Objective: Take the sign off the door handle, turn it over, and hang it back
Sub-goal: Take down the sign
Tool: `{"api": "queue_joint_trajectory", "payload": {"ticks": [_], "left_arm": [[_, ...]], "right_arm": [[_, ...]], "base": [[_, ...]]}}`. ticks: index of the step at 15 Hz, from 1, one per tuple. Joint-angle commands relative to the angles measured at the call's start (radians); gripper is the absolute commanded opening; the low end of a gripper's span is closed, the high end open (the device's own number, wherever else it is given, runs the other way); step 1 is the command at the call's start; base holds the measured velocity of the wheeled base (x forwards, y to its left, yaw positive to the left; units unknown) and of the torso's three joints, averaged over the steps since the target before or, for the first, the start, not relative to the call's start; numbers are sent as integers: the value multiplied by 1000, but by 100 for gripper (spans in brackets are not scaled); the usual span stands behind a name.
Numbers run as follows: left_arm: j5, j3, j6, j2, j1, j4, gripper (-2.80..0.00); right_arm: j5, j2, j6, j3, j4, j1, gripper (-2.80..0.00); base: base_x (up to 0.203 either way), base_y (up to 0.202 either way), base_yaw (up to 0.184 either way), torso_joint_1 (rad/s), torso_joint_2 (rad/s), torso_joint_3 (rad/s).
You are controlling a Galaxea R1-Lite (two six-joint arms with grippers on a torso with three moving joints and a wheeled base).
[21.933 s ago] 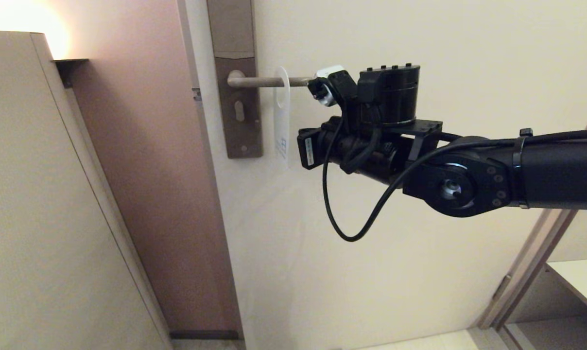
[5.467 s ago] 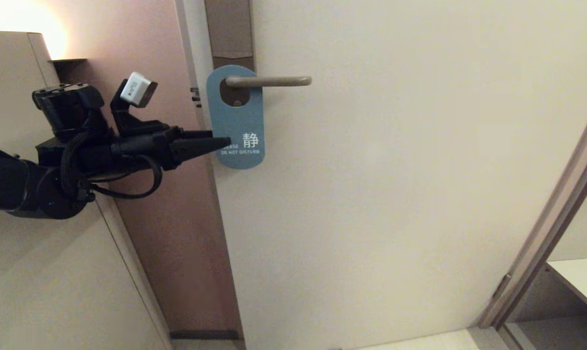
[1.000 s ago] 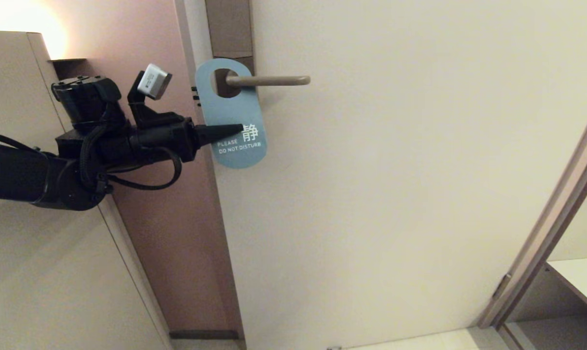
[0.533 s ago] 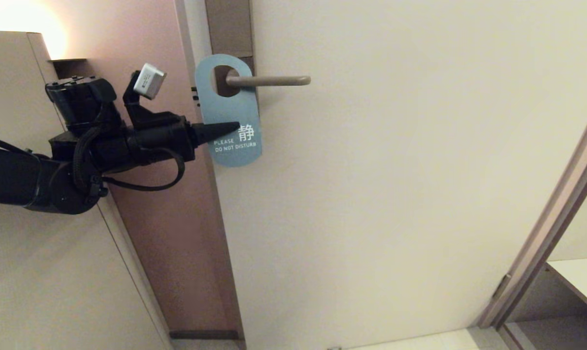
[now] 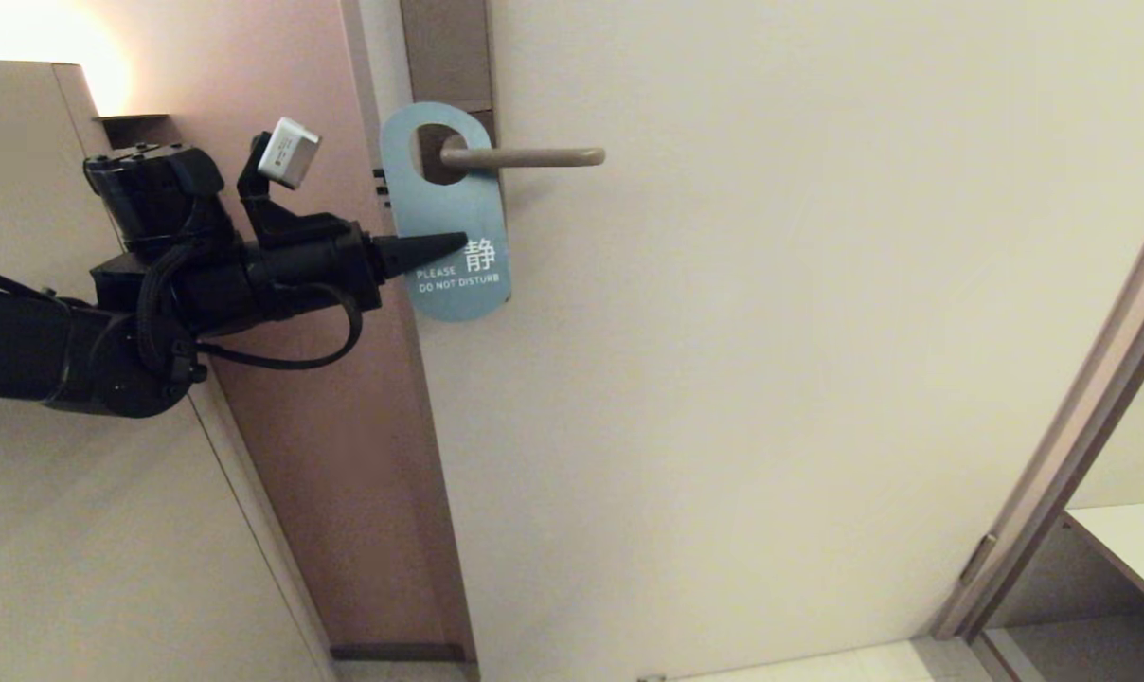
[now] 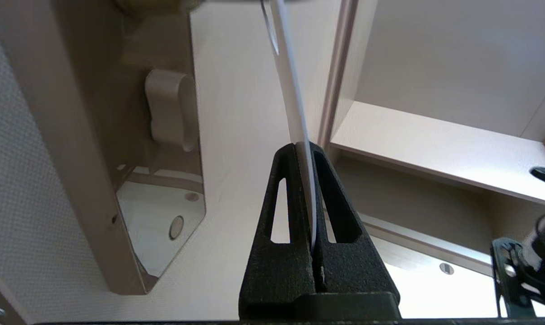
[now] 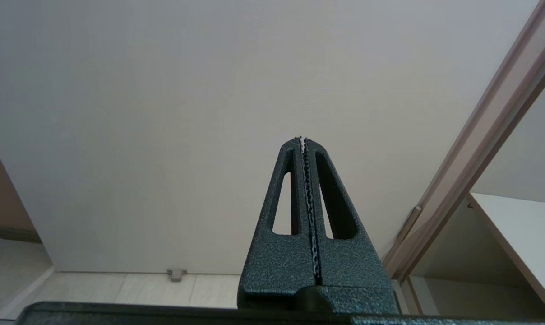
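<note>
One arm is working: the left gripper (image 5: pixel 454 247) is reaching in from the left, its fingers (image 6: pixel 295 180) clamping the sign (image 5: pixel 449 213) blue face out. Compared with a second ago, the sign is hanging very slightly higher, its hole around the door handle (image 5: pixel 525 156) above the fingers. The backplate is mostly hidden. The right gripper (image 7: pixel 303 141) is idling, fingers pressed together.
</note>
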Motion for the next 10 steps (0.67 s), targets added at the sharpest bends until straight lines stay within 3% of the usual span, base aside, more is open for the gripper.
{"api": "queue_joint_trajectory", "payload": {"ticks": [1, 4, 10], "left_arm": [[10, 0, -1, -12, -5, -4, -280], [44, 41, 5, -38, -17, -2, -280], [94, 94, 77, -75, -31, 1, -280]], "right_arm": [[0, 1, 0, 0, 0, 0, -280], [0, 1, -1, 0, 0, -1, -280], [0, 1, -2, 0, 0, 0, -280]], "base": [[0, 0, 0, 0, 0, 0], [0, 0, 0, 0, 0, 0], [0, 0, 0, 0, 0, 0]]}}
